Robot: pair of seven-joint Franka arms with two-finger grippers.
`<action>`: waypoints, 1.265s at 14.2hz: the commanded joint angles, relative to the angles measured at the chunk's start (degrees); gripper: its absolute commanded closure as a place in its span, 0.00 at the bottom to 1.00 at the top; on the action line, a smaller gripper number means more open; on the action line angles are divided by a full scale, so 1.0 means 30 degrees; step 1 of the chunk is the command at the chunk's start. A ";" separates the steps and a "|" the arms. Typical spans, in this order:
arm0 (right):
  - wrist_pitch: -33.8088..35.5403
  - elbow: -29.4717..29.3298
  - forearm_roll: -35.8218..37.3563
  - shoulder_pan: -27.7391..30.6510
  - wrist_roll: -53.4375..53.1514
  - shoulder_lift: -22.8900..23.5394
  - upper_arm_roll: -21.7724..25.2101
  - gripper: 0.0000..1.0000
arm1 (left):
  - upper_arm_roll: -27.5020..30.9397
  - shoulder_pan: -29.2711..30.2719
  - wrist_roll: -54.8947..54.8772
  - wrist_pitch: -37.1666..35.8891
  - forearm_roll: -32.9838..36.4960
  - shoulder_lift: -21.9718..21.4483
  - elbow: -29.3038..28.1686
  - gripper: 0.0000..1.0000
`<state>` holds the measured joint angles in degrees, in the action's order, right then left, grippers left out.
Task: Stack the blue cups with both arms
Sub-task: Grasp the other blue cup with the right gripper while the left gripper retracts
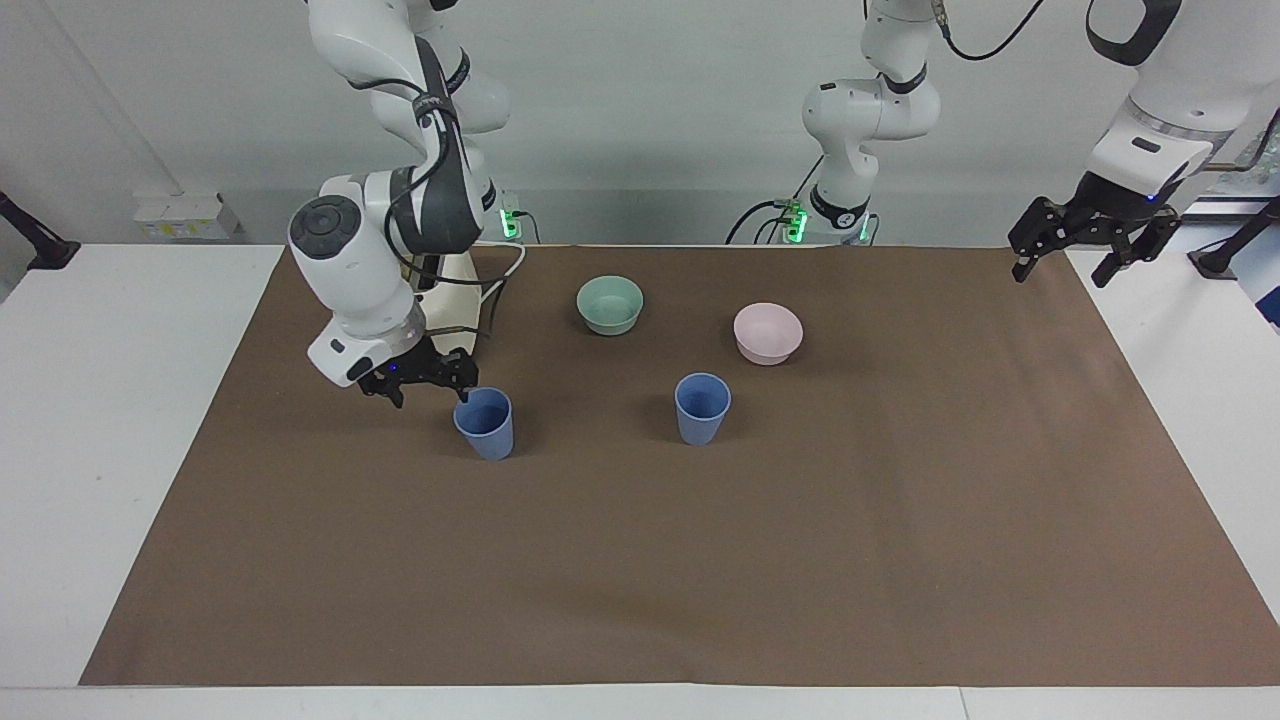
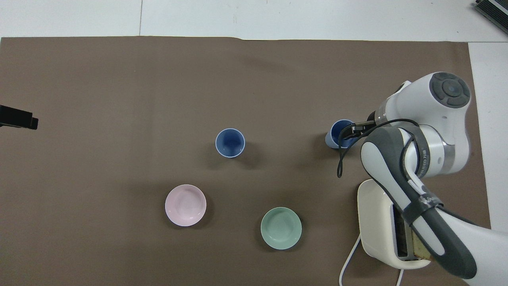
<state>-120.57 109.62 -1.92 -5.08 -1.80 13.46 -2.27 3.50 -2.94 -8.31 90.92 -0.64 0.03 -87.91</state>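
Note:
Two blue cups stand upright on the brown mat. One cup [image 1: 484,424] [image 2: 335,135] is toward the right arm's end, and the other cup [image 1: 702,408] [image 2: 230,143] is near the middle. My right gripper [image 1: 425,388] [image 2: 351,130] is open and low, right beside the first cup at rim height, with one finger [image 1: 463,386] at its rim. In the overhead view the right arm covers part of that cup. My left gripper [image 1: 1062,262] [image 2: 18,119] is open and empty, raised over the mat's edge at the left arm's end.
A mint-green bowl [image 1: 610,303] [image 2: 281,228] and a pink bowl [image 1: 768,332] [image 2: 185,205] sit nearer to the robots than the cups. A cream toaster [image 1: 456,292] [image 2: 373,222] with its white cord stands under the right arm, mostly hidden.

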 commanded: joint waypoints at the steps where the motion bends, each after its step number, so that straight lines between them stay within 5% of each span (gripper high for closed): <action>1: -0.1172 0.1135 -0.0297 -0.0037 0.0010 -0.0004 -0.0034 0.20 | -0.0084 0.0130 0.0893 -0.0659 0.0245 -0.0037 0.0212 0.00; 2: -0.1147 0.1137 -0.0297 -0.0037 0.0013 0.0026 -0.0005 0.90 | -0.0084 0.0130 0.0894 -0.0659 0.0244 -0.0038 0.0211 0.00; 3: -0.1146 0.1137 -0.0297 -0.0066 -0.0074 -0.0003 -0.0034 1.00 | -0.0084 0.0101 0.0894 -0.0688 0.0215 -0.0009 0.0211 0.00; 10: -0.0534 0.0408 -0.0297 -0.0125 -0.0104 -0.0032 -0.0209 1.00 | -0.0055 0.0072 0.0806 -0.0746 0.0186 -0.0009 0.0211 0.00; 14: 0.2861 -0.3132 -0.0675 -0.0679 -0.2058 -0.0032 -0.0560 1.00 | -0.0084 0.0043 0.0806 -0.0747 0.0186 -0.0038 0.0211 0.00; 18: 0.3688 -0.6064 -0.2114 -0.2315 -0.7588 0.0579 -0.0942 1.00 | -0.0084 0.0043 0.0806 -0.0717 0.0186 -0.0038 0.0240 0.00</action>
<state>-111.09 96.06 -6.99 -9.31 -16.62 13.12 -4.83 3.51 -2.94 -6.36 89.99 -0.65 0.03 -87.91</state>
